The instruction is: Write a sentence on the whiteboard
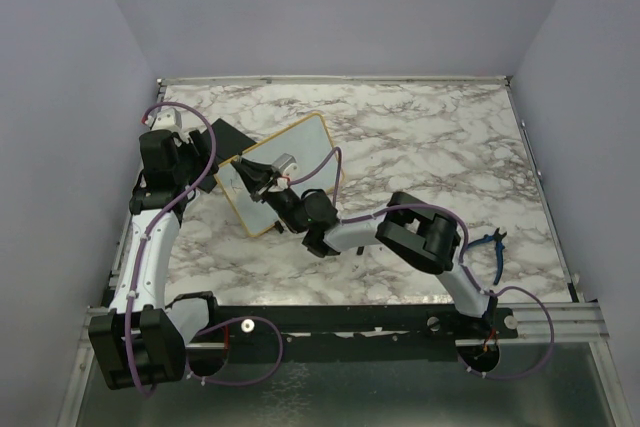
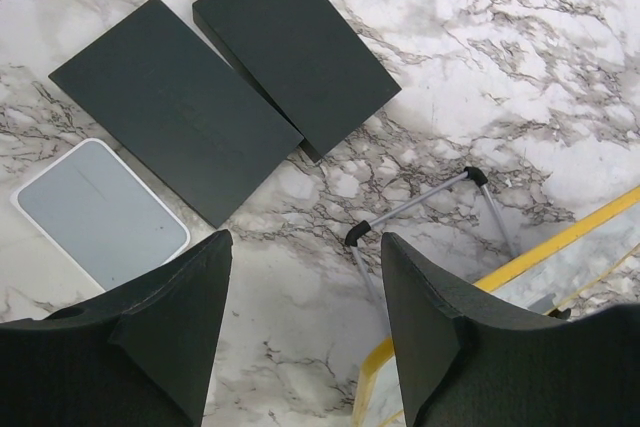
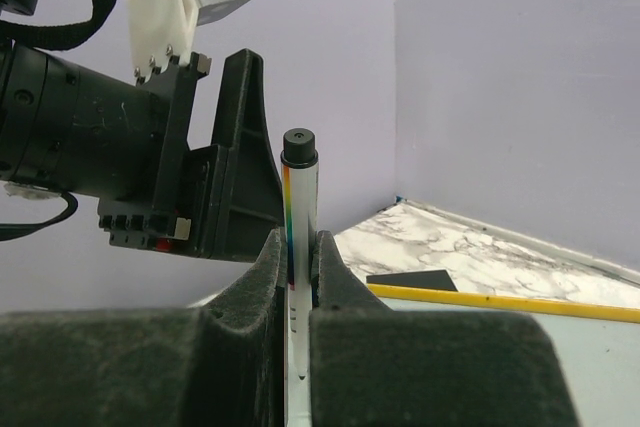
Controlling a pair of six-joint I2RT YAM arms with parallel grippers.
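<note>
The marble table (image 1: 430, 147) carries one whiteboard (image 1: 305, 147). It lies at a slant directly under the right gripper (image 3: 298, 247) and just to the right of the left gripper (image 2: 305, 247), whose camera catches only its yellow-framed corner.

Little of the task looks done. The stretch of white surface beyond the right jaws shows no sentence. The top view is too small, with the gripper over the middle of the board, to say whether any strokes lie there. I judge the writing not yet begun or barely so, with nearly the whole line left to do.

Counted by size after the board:
- **Two dark slabs.** One black block (image 2: 175, 122) lies straight ahead of the left jaws, and a second black block (image 2: 295, 47) lies against its far side.
- **One pale rounded panel** (image 2: 100, 212), ahead and to the left of the left jaws.
- **One wire stand** (image 2: 420, 202) with black-tipped legs, just ahead of the left gripper's right-hand finger and running toward the board's corner.
- **One marker** (image 3: 300, 177), upright with its black end up. It is pinched between the right jaws, which are closed hard on its barrel, and its tip is hidden below the pads.
- **One blue-handled tool** (image 1: 488, 242), well apart from both grippers on the right arm's side.

The left jaws stand spread with nothing between them.
</note>
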